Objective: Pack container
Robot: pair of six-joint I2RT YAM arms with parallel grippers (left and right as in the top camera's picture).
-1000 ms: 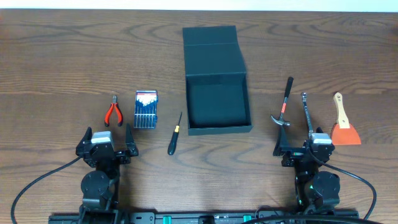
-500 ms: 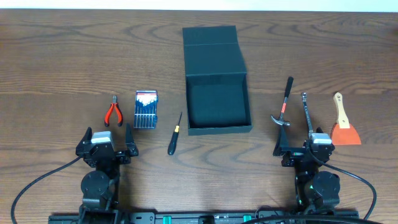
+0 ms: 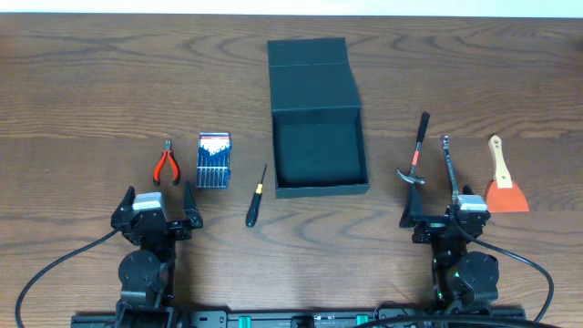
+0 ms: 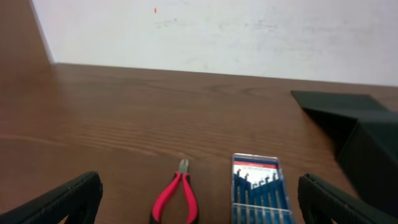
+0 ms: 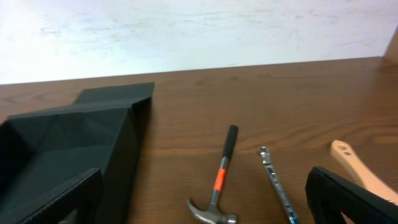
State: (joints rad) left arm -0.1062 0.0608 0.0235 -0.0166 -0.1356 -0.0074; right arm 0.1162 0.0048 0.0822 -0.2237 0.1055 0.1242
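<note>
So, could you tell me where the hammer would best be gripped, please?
Probably mid-handle on the hammer, coming straight down and closing across the shaft. It lies flat, and the handle is slim and straight, while the head is broad and curved.

A plain lab workbench.
Wood-grain table by a bare white wall; pliers and hammer laid out.

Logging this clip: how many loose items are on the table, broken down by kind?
Open dark teal cardboard box: 1
Blue-and-white drill-bit case: 1
Red-handled pliers: 1
Black-handled screwdriver with yellow band: 1
Black-handled steel hammer: 1
Slim metal wrench: 1
Wooden-handled orange scraper: 1
Total: 7
</note>
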